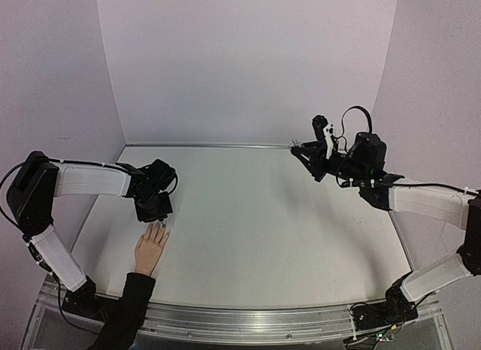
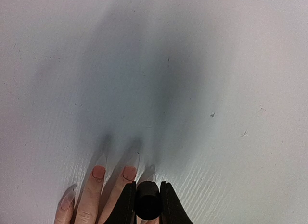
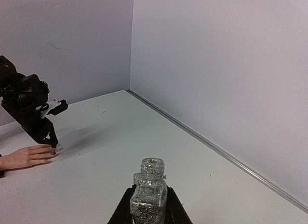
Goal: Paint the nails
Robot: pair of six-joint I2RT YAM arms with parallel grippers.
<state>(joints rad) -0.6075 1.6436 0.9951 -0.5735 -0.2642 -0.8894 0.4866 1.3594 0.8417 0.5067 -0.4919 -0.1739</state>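
The pale peach hand (image 1: pixel 150 248) with a black sleeve lies flat at the near left of the table, fingers pointing away. My left gripper (image 1: pixel 154 207) hangs just over its fingertips, shut on a black brush cap (image 2: pixel 147 205). In the left wrist view two nails (image 2: pixel 98 172) look pinkish, and a paler nail (image 2: pixel 151 178) shows just past the cap. The brush itself is hidden under the cap. My right gripper (image 3: pixel 149 207) is raised at the far right, shut on an open clear bottle of silver glitter polish (image 3: pixel 149 190), held upright.
The white table (image 1: pixel 263 215) is bounded by grey walls at the back and sides, with a metal rail (image 1: pixel 263 320) along the near edge. In the right wrist view the left gripper (image 3: pixel 48 137) and the hand (image 3: pixel 29 155) show at far left.
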